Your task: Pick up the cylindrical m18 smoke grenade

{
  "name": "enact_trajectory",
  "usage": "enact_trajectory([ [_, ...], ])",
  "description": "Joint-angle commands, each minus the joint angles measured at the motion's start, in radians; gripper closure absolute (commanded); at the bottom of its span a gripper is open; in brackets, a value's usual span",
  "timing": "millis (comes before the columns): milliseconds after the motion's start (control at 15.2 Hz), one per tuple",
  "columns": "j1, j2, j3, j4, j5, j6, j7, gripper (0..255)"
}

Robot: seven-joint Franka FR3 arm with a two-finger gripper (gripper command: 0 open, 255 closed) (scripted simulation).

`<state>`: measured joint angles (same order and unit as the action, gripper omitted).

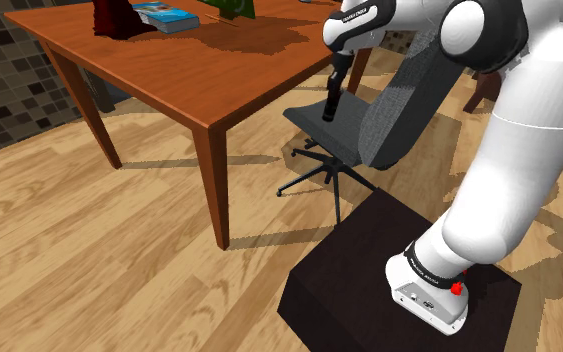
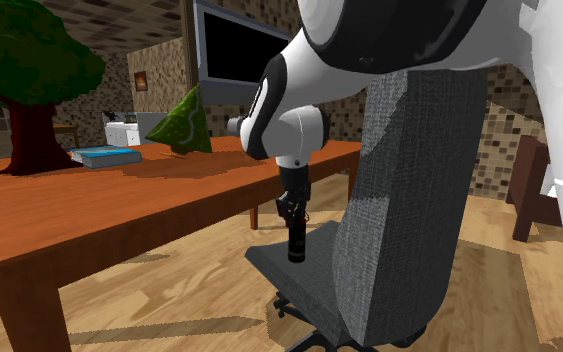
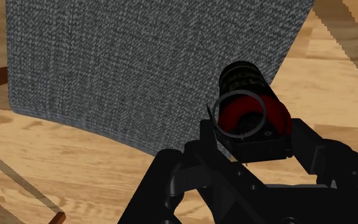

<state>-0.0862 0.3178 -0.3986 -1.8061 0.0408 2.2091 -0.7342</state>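
Note:
The smoke grenade [image 1: 330, 106] is a dark cylinder with a red top and a wire pull ring [image 3: 240, 113]. My gripper [image 1: 336, 82] is shut on its upper end and holds it upright, bottom down. It hangs over the grey seat [image 1: 312, 124] of an office chair, just past the table's corner. In the second exterior view the gripper [image 2: 292, 208] points straight down with the grenade [image 2: 296, 241] below it, above the seat [image 2: 284, 265]. The wrist view shows the grenade [image 3: 250, 95] clasped in the gripper [image 3: 255, 143], with the seat's fabric [image 3: 139, 63] beyond it.
A wooden table [image 1: 189, 70] stands at the shoulder view's left, carrying a book [image 1: 164, 15] and a dark red tree-like figure [image 1: 114, 15]. The chair's backrest [image 1: 389, 120] rises close beside the arm. My black stand [image 1: 359, 270] sits on the wooden floor.

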Motion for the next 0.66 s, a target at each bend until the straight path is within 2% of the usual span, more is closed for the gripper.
enact_trajectory([
  [0, 0.000, -0.007, -0.002, 0.023, -0.003, -0.029, 0.000, 255],
  [594, 0.003, -0.038, -0.007, 0.080, -0.016, -0.115, 0.003, 255],
])
